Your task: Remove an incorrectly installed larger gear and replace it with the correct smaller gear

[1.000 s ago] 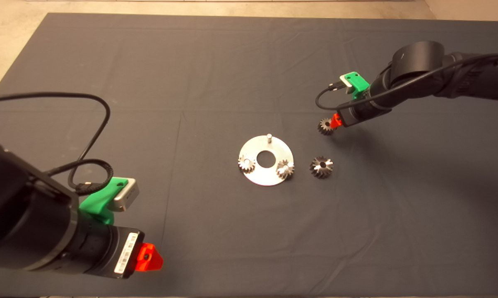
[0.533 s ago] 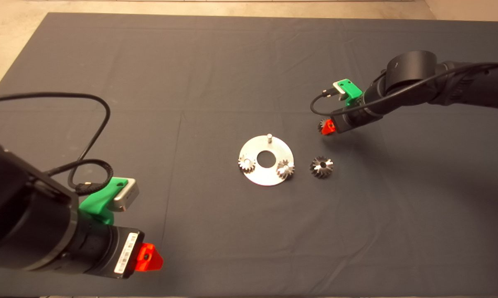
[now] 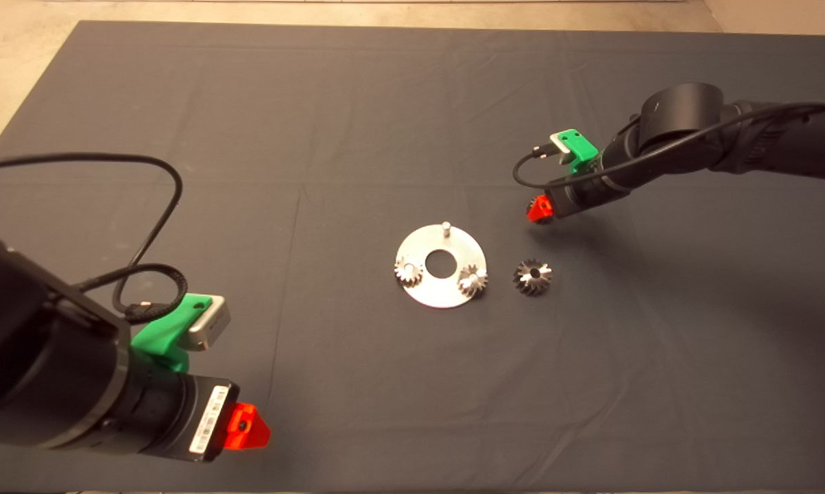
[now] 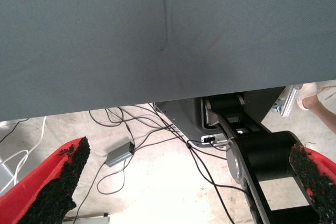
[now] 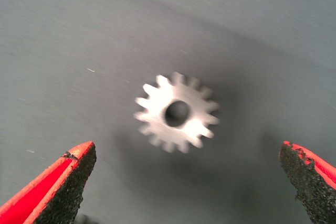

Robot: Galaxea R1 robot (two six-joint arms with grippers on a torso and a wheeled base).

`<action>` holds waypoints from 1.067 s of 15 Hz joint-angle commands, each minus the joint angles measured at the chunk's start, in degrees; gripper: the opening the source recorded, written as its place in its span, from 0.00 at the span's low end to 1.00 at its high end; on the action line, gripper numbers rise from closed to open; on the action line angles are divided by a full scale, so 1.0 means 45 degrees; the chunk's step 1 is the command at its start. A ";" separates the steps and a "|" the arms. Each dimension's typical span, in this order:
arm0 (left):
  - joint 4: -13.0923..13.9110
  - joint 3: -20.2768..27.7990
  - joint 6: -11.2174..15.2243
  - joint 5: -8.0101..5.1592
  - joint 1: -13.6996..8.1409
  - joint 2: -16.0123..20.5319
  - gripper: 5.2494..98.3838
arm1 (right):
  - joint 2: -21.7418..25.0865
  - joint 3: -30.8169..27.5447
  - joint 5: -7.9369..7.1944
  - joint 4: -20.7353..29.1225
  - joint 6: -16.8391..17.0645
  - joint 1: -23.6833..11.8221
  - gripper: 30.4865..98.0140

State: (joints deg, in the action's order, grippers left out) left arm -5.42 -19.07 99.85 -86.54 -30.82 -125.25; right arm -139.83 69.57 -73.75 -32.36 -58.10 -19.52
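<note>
The smaller gear [image 5: 177,113] lies flat on the mat, centre hole up. My right gripper [image 3: 539,209] hangs just above it, open, one finger on each side in the right wrist view [image 5: 185,155]. In the head view the gripper hides this gear. The larger gear [image 3: 533,276] lies on the mat just right of the round silver plate [image 3: 426,247]. The plate carries two small silvery gears [image 3: 409,271] [image 3: 473,281] and a bare peg [image 3: 446,226]. My left gripper [image 3: 244,427] is parked at the lower left, open and empty.
The dark mat [image 3: 357,137] covers the table. The left wrist view looks past the mat's edge to the floor, with cables [image 4: 142,135] and a person's leg [image 4: 320,106].
My right gripper has swung left and down over the smaller gear, which showed beside its finger before and is now covered in the head view. The left arm has not moved.
</note>
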 commanded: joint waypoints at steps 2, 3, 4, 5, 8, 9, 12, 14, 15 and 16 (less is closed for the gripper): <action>-0.0005 0.0217 0.0076 -0.0044 -0.0105 0.0028 0.99 | -0.0072 0.0063 0.0199 0.0257 0.0079 -0.0155 0.92; -0.0005 0.0217 0.0076 -0.0046 -0.0105 0.0028 0.99 | -0.0072 0.0114 0.0199 0.0257 0.0098 -0.0155 0.92; -0.0005 0.0217 0.0076 -0.0046 -0.0105 0.0028 0.99 | -0.0072 0.0161 0.0199 0.0257 0.0142 -0.0155 0.92; -0.0005 0.0217 0.0076 -0.0046 -0.0105 0.0028 0.99 | -0.0072 0.0161 0.0199 0.0257 0.0157 -0.0155 0.92; -0.0005 0.0217 0.0076 -0.0046 -0.0091 0.0028 0.99 | -0.0072 0.0161 0.0202 0.0257 0.0157 -0.0155 0.92; -0.0005 0.0213 0.0076 -0.0046 -0.0105 0.0028 0.99 | -0.0072 0.0181 0.0218 0.0257 0.0157 -0.0155 0.92; -0.0005 0.0217 0.0076 -0.0046 -0.0105 0.0028 0.99 | -0.0072 0.0220 0.0452 0.0237 0.0157 -0.0136 0.92; -0.0005 0.0217 0.0076 -0.0046 -0.0091 0.0028 0.99 | -0.0072 0.0243 0.0570 0.0237 0.0157 -0.0058 0.92; -0.0005 0.0217 0.0076 -0.0046 -0.0105 0.0028 0.99 | -0.0072 0.0317 0.0589 0.0217 0.0157 -0.0019 0.92; -0.0005 0.0217 0.0076 -0.0046 -0.0105 0.0028 0.99 | -0.0072 0.0388 0.0589 0.0217 0.0157 0.0059 0.92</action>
State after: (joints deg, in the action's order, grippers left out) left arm -5.42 -19.07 99.85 -86.54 -30.82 -125.24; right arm -140.02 70.67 -71.56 -32.38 -57.49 -19.18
